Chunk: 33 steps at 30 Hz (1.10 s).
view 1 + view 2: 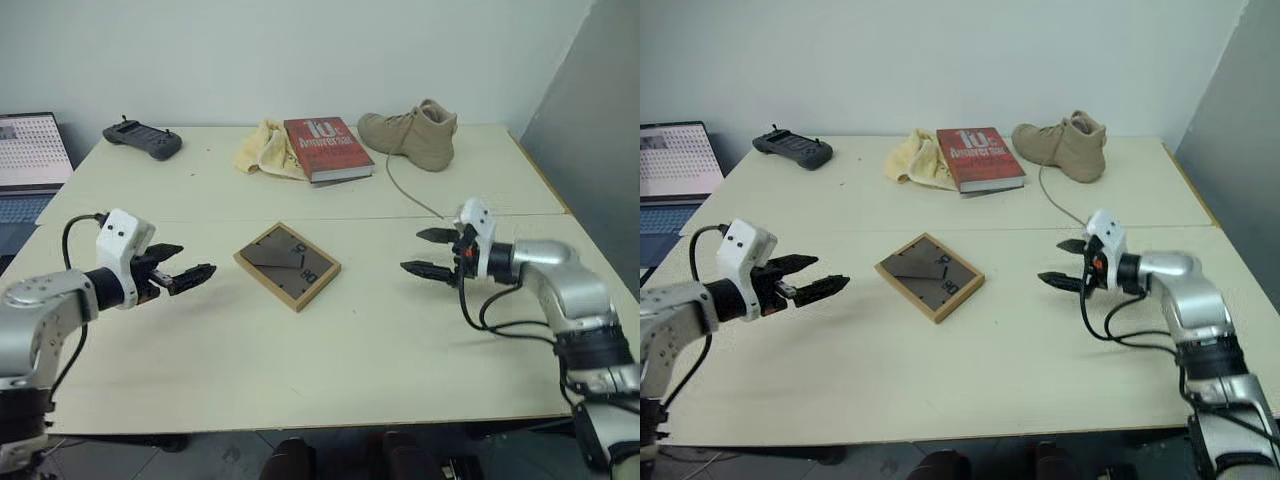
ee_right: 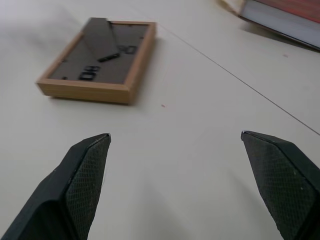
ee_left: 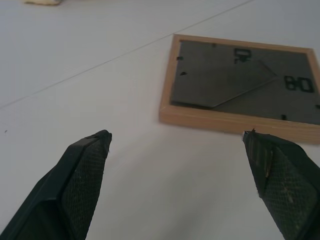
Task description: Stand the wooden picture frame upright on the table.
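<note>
Between your two grippers, one wooden picture frame (image 1: 287, 265) lies flat, back side up, on the table (image 1: 380, 350); your left gripper (image 1: 190, 275) and right gripper (image 1: 428, 252) both hover spread wide, empty, either side. Far off you have one red book (image 1: 327, 147), one boot (image 1: 412, 133), one yellow cloth (image 1: 264, 148), one controller (image 1: 142, 139)

The cream table (image 1: 200, 350) has a seam across its middle. At centre lies the frame (image 1: 287, 265), back up; along the upper edge lie a controller (image 1: 142, 139), cloth (image 1: 262, 150), book (image 1: 327, 148) and boot (image 1: 412, 132).
</note>
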Motion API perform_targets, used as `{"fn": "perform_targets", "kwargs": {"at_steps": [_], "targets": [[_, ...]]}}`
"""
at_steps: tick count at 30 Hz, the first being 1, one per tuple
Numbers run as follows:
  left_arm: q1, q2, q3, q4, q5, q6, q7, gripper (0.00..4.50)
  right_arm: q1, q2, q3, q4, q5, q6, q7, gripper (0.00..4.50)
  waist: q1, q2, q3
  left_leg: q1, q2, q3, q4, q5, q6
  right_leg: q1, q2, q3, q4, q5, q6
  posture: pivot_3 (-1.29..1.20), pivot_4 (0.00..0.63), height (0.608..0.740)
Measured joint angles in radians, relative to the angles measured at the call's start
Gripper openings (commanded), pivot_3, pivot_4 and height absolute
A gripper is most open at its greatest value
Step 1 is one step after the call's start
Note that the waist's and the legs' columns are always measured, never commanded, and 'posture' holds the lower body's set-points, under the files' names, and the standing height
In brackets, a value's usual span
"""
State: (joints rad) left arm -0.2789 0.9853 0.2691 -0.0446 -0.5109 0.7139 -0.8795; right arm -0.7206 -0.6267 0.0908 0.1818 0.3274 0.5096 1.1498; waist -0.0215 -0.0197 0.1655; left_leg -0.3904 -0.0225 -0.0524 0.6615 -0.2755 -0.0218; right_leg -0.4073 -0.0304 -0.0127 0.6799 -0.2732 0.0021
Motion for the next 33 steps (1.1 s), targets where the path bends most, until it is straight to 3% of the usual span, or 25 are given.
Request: {"fn": "perform_targets", "kwargs": {"at_steps": [8,11,18,22,28,30,33], "targets": [[-0.016,-0.028,-0.005,-0.002,0.023,-0.005,0.040,4.50,-0.114,0.050,0.060,0.232,-0.088,-0.123,0.024,4.44,-0.005,0.000,0.000,-0.001,0.000,0.001,0.001,0.000,0.000,-0.001,0.000,0.001,0.001,0.000,0.000,0.00,0.150,0.740],[-0.009,-0.085,0.013,-0.003,0.031,-0.006,0.109,4.05,-0.167,0.119,0.061,0.314,-0.119,-0.170,-0.028,3.99,-0.008,0.000,0.000,-0.002,0.000,0.001,0.000,0.000,0.000,-0.003,0.000,0.001,0.001,0.000,0.000,0.00,0.150,0.740],[0.034,-0.298,0.052,-0.015,0.104,-0.021,0.399,2.49,-0.274,0.317,0.096,0.586,-0.250,-0.331,-0.228,2.31,-0.010,-0.001,0.000,-0.004,0.000,0.001,0.001,0.000,-0.001,-0.005,-0.001,0.002,0.001,0.000,0.000,0.00,0.150,0.740],[0.063,-0.441,0.021,-0.060,0.170,-0.021,0.561,1.70,-0.312,0.428,0.119,0.754,-0.317,-0.439,-0.341,1.43,-0.006,-0.001,-0.001,-0.005,-0.001,0.002,0.001,0.001,-0.003,-0.006,-0.002,0.002,0.002,0.001,0.000,0.00,0.150,0.740],[0.064,-0.569,-0.053,-0.072,0.235,-0.029,0.673,0.46,-0.369,0.539,0.136,0.918,-0.399,-0.532,-0.480,0.06,-0.006,-0.002,-0.001,-0.005,-0.002,0.002,0.001,0.003,-0.005,-0.006,-0.003,0.001,0.002,0.001,0.000,0.00,0.150,0.740],[0.064,-0.593,-0.081,-0.071,0.248,-0.029,0.687,0.05,-0.372,0.562,0.136,0.950,-0.411,-0.545,-0.501,0.00,-0.006,-0.002,-0.001,-0.005,-0.002,0.002,0.001,0.003,-0.005,-0.006,-0.003,0.001,0.002,0.001,0.000,0.00,0.150,0.740],[0.052,-0.606,-0.107,-0.073,0.268,-0.027,0.696,0.05,-0.373,0.579,0.128,0.972,-0.410,-0.544,-0.454,0.00,-0.006,-0.002,-0.001,-0.005,-0.002,0.002,0.001,0.003,-0.005,-0.006,-0.003,0.001,0.002,0.001,0.000,0.00,0.150,0.740]]}}
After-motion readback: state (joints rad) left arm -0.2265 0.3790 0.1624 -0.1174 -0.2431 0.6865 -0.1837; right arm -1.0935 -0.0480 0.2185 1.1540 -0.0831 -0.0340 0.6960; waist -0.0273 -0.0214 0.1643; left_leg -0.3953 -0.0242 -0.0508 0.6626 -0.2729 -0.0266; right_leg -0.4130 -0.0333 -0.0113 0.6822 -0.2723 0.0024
